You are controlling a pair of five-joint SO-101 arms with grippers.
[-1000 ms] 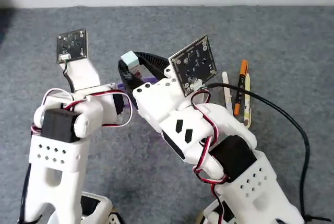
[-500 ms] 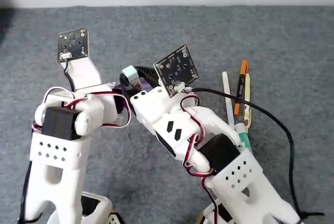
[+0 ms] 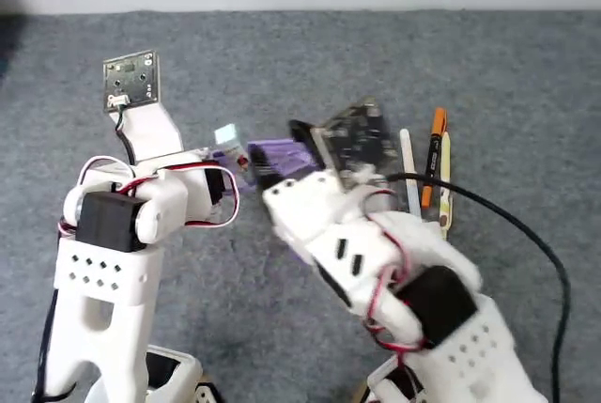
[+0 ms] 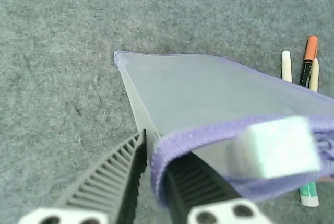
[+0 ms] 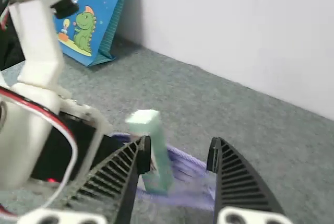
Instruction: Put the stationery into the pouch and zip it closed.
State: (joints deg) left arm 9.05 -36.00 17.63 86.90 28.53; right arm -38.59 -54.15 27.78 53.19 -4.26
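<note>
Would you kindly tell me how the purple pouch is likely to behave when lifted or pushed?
Likely floppy: the pouch is thin, translucent sheet, and its purple rim bends where the left gripper pinches it. Probably light, so a push may slide it over the grey carpet rather than tip it.

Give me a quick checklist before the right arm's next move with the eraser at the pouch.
1. Left end effector pinches the translucent purple-edged fabric pouch at its rim: ok.
2. Right end effector open: ok.
3. Pale green block eraser fully inside pouch: not ok, it sticks out of the mouth.
4. Orange-capped marker and neighbouring pens packed: not ok, lying on grey carpet.
5. Pouch zipped: not ok.
</note>
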